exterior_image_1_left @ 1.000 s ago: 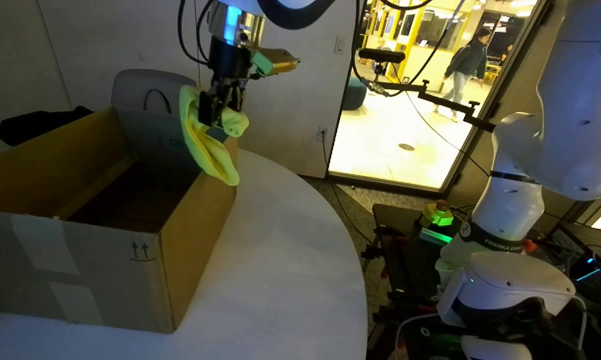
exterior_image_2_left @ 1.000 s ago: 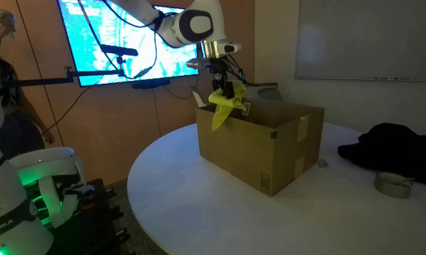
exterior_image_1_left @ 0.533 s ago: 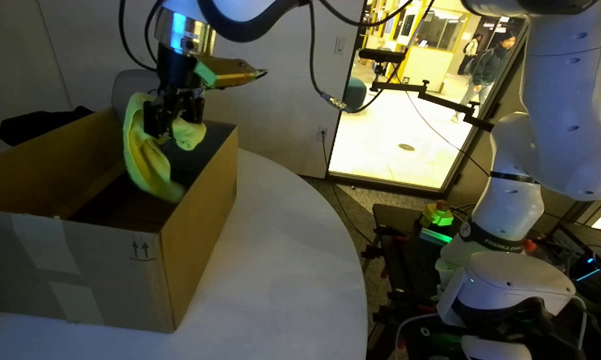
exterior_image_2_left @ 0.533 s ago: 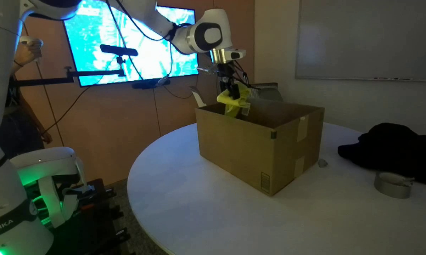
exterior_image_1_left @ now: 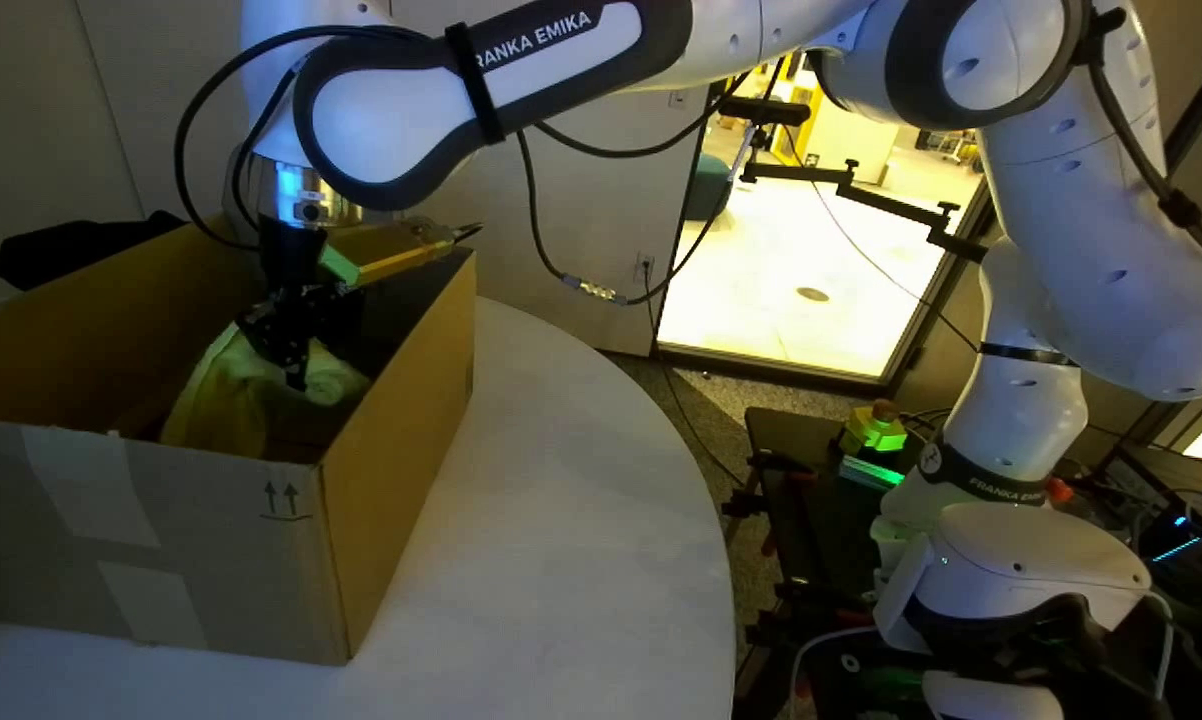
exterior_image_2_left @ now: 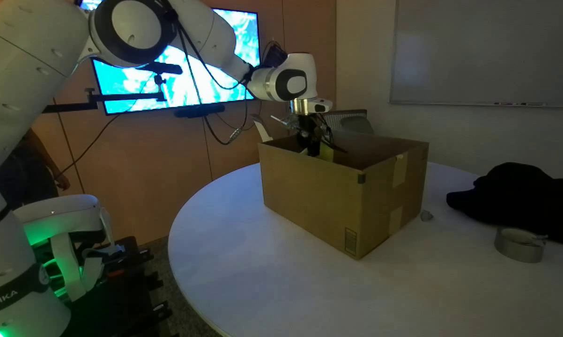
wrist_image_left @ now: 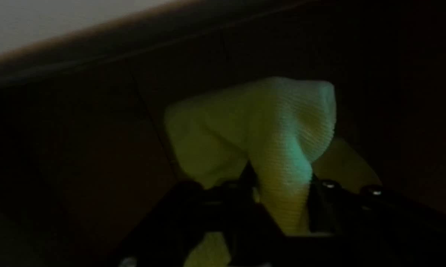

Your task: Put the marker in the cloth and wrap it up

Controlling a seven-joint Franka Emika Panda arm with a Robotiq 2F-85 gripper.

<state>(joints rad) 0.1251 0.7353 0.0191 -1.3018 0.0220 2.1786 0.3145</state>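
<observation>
A yellow-green cloth (exterior_image_1_left: 219,402) hangs bunched from my gripper (exterior_image_1_left: 306,362) inside the open cardboard box (exterior_image_1_left: 406,400). In the wrist view the ribbed cloth (wrist_image_left: 282,148) fills the gap between the dark fingers of my gripper (wrist_image_left: 282,189), which is opening. In an exterior view my gripper (exterior_image_2_left: 312,149) reaches below the near rim of the box (exterior_image_2_left: 309,196), and only a bit of cloth (exterior_image_2_left: 327,153) shows beside it. The marker is hidden or out of view. The inside of the box is too dark to tell what lies at its bottom.
The box stands on a round white table (exterior_image_1_left: 561,520) and its walls surround my gripper. A roll of grey tape (exterior_image_2_left: 519,248), black clothing (exterior_image_2_left: 525,201) and a small grey lump (exterior_image_2_left: 426,215) lie beside the box. A chair (exterior_image_2_left: 356,124) stands behind it.
My gripper has moved over the box rim and down into the box with the cloth. The cloth hung over the near wall before and is now mostly below the rim.
</observation>
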